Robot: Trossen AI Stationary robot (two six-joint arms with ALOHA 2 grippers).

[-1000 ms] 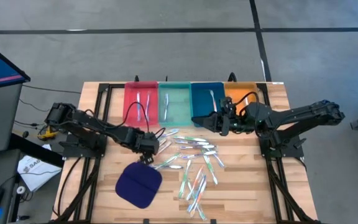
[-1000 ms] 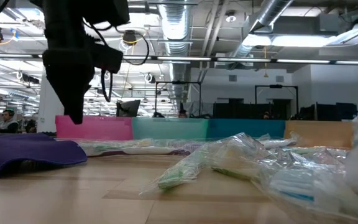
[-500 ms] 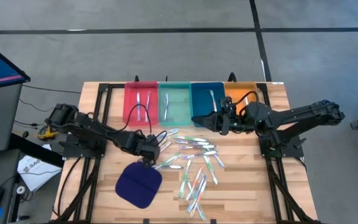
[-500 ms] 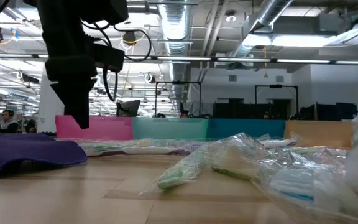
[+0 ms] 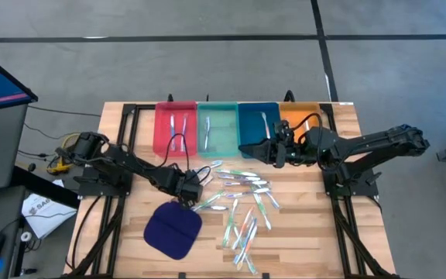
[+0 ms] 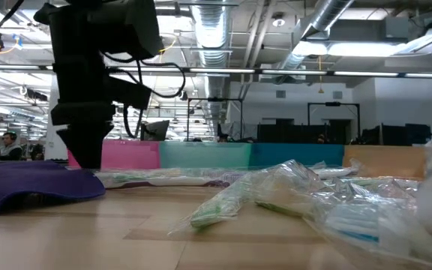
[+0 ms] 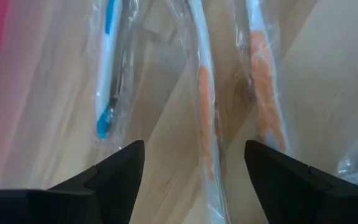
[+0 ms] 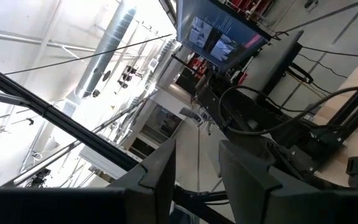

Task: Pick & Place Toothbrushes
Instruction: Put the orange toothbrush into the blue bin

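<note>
Left wrist view: your left end effector (image 7: 194, 163), fingers apart, hangs over the orange-handled toothbrush (image 7: 204, 112) among wrapped toothbrushes (image 5: 242, 203) on the desk (image 5: 308, 232). Drop straight, centre it btwn fingers, pinch only 1 wrapper. Right end effector (image 5: 279, 151) waits nr blue tray (image 5: 257, 124); can't tell its grip.

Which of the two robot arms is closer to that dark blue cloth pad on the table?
The left. The left gripper hangs open just beyond the dark blue pad, over wrapped toothbrushes. The right gripper is far off, at the blue tray.
</note>
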